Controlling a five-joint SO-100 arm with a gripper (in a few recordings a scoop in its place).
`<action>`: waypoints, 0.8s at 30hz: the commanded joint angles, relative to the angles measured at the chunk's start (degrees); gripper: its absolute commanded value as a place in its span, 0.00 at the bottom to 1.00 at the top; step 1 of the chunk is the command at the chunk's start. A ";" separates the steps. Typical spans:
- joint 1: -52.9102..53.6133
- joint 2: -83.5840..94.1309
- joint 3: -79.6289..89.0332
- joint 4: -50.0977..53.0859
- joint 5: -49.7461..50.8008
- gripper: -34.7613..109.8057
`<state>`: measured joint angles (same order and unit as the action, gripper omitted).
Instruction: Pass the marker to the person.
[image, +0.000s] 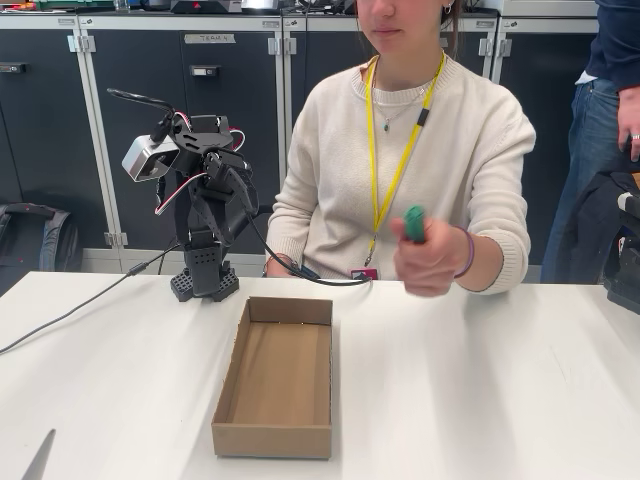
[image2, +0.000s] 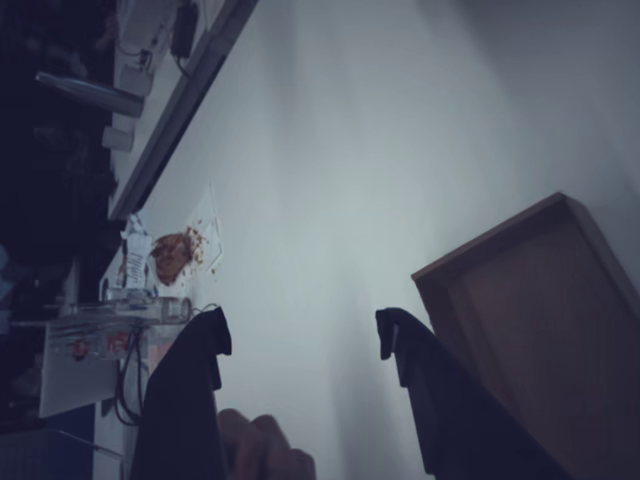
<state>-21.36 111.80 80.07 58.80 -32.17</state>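
Showing green-capped marker (image: 414, 224) in fist

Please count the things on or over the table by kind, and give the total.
Marker, in the person's hand: 1
Cardboard box: 1
Robot arm with gripper, open: 1
Grey pointed thing at the table's edge: 1
Total: 4

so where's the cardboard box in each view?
Fixed view: cardboard box lies open at table centre, in front of the arm's base.
Wrist view: its corner sits at right, just beyond the open gripper.
Shared landmark: the white table under the box.
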 joint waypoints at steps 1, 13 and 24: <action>-0.35 2.37 -0.44 -0.35 0.09 0.46; -0.18 2.81 0.26 -0.88 0.00 0.46; -0.26 3.16 1.49 -1.85 0.26 0.46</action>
<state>-21.80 111.97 81.91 58.27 -31.99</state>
